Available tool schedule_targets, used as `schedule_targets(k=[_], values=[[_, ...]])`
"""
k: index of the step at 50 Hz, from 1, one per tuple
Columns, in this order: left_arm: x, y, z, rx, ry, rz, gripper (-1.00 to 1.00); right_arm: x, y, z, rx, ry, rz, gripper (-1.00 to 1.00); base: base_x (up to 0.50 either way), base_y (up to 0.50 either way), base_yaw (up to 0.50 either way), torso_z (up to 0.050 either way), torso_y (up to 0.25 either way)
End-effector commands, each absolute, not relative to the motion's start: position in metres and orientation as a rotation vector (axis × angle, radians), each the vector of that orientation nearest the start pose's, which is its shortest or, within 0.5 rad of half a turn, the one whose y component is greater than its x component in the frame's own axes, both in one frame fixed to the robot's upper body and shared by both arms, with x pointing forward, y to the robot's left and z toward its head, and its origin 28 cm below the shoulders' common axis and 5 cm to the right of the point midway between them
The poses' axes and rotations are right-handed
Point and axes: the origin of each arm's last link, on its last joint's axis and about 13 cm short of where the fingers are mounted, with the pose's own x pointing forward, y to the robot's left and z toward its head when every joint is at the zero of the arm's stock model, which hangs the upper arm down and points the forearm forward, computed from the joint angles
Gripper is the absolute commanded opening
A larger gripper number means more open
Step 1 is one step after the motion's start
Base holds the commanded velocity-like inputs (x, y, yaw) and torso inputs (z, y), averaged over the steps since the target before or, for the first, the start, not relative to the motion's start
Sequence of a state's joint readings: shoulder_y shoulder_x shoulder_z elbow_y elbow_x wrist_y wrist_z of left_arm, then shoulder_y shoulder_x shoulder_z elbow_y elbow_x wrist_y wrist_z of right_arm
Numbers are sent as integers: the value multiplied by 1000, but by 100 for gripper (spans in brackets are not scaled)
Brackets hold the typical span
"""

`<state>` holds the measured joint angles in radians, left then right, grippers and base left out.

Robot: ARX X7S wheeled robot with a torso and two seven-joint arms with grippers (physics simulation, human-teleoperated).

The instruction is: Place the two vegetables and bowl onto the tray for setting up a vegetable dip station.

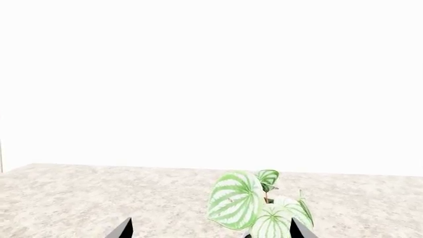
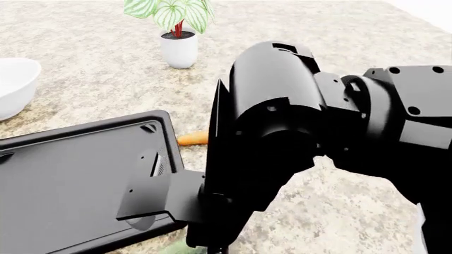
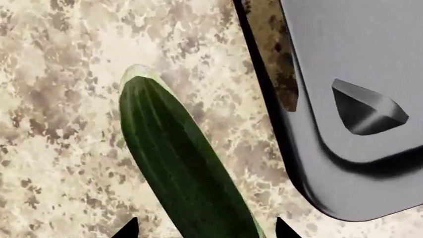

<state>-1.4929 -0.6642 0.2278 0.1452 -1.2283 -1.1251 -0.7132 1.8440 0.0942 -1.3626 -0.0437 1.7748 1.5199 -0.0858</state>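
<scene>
Smooth dark-green cucumber, pale at its tip, lies on the speckled stone counter just beside a rounded corner of the flat black tray. The right gripper straddles it, fingers spread, not clenched. Tapered orange carrot rests by the tray's far edge; glossy white bowl sits beyond. The left gripper, fingers parted and empty, faces a striped-leaf potted plant.

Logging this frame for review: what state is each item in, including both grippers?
cucumber: lying on the counter beside the tray, between the right fingers, not visibly gripped.
carrot: on the counter by the tray's edge, mostly hidden by the arm.
bowl: upright on the counter, off the tray.
tray: flat, nothing visible on it.
potted plant: upright.
left gripper: open, holding nothing.
right gripper: open.
</scene>
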Motion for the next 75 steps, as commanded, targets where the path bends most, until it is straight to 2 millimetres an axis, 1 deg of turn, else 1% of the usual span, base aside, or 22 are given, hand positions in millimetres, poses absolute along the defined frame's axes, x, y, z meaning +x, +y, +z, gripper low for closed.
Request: schedule_targets(k=[1, 5, 14, 23, 32, 34, 39, 41, 42, 45, 48, 49, 50, 56, 60, 69, 71, 75], values=[[264, 281, 398, -1, -267, 91, 100, 244, 28, 291, -1093, 988, 1378, -100, 0, 0, 0, -16, 0], [264, 282, 398, -1, -267, 94, 100, 242, 28, 291, -1122, 964, 1384, -100, 0, 0, 1, 0, 0], [264, 281, 397, 0, -265, 92, 100, 240, 28, 296, -1150, 906, 1382, -100, 0, 0, 1, -2, 0], [263, 282, 397, -3, -267, 96, 100, 226, 26, 318, -1187, 839, 1389, -100, 0, 0, 0, 0, 0], [263, 281, 398, 1, -268, 96, 100, 213, 13, 344, -1195, 776, 1308, -100, 0, 0, 0, 0, 0], [263, 281, 398, 0, -267, 94, 100, 207, 12, 352, -1211, 741, 1302, -100, 0, 0, 0, 0, 0], [263, 280, 398, -3, -268, 91, 100, 201, 11, 369, -1229, 677, 1260, -100, 0, 0, 0, 0, 0], [263, 281, 398, 0, -268, 93, 100, 199, 9, 377, -1214, 640, 1241, -100, 0, 0, 0, 0, 0], [262, 282, 399, -2, -270, 95, 100, 198, 9, 382, -1217, 590, 1224, -100, 0, 0, 0, 0, 0], [261, 282, 399, -2, -272, 95, 100, 202, 6, 390, -1196, 536, 1158, -100, 0, 0, 0, 0, 0], [262, 280, 400, -1, -272, 94, 100, 214, 4, 392, -1180, 474, 1082, -100, 0, 0, 0, 0, 0], [262, 280, 399, -1, -272, 91, 100, 222, 5, 391, -1150, 431, 1070, -100, 0, 0, 0, 0, 0], [263, 279, 399, 1, -270, 87, 100, 230, 5, 390, -1159, 416, 1044, -100, 0, 0, 0, 0, 0], [263, 279, 398, 2, -268, 86, 100, 254, 5, 375, -1152, 412, 992, -100, 0, 0, 0, 0, 0], [263, 279, 398, 2, -267, 87, 100, 268, 9, 372, -1141, 360, 967, -100, 0, 0, 0, 0, 0], [265, 277, 396, 4, -264, 79, 100, 283, 17, 364, -1168, 339, 981, -100, 0, 0, 0, 0, 0], [266, 278, 397, 1, -266, 81, 100, 290, 21, 365, -1166, 316, 990, -100, 0, 0, 0, 0, 0], [267, 278, 396, 1, -263, 80, 100, 295, 25, 367, -1148, 313, 1004, -100, 0, 0, 0, 0, 0]])
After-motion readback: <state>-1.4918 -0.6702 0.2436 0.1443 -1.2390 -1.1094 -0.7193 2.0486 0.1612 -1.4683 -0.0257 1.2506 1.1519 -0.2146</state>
